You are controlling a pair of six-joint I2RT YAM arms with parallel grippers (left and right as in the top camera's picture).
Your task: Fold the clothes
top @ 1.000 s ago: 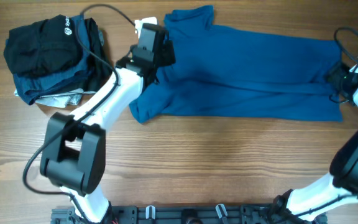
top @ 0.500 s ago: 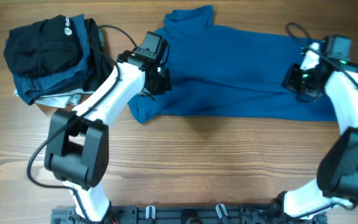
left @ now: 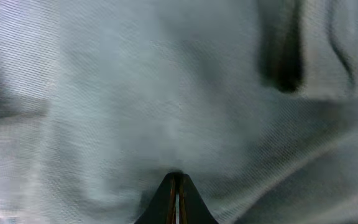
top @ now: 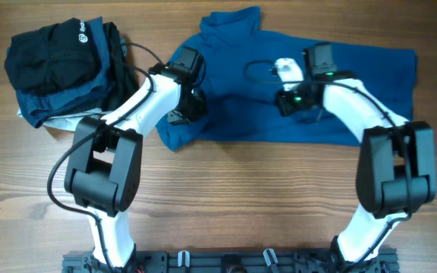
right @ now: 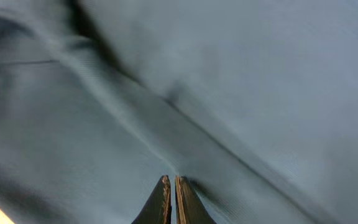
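Observation:
The clothes (top: 241, 98), a blue short-sleeved shirt, lie flat across the far middle of the wooden table (top: 241, 205), collar end to the left. My left gripper (top: 187, 110) is over the shirt's left part, and my right gripper (top: 294, 105) is over its middle. In the left wrist view the gripper (left: 176, 182) is shut, tips against blue fabric (left: 166, 93). In the right wrist view the gripper (right: 171, 183) is also shut, tips at a raised crease in the fabric (right: 241, 74). No cloth shows between either pair of jaws.
A pile of other garments sits at the far left: a black one with a white logo (top: 55, 53) on top of dark teal and grey pieces (top: 59, 110). A black cable (top: 131, 57) loops from the left arm beside that pile.
Both grippers have shut. The right one swung left from the shirt's right edge to its middle. The left one came nearer, from the shirt's top-left corner. The shirt's outline looks unchanged.

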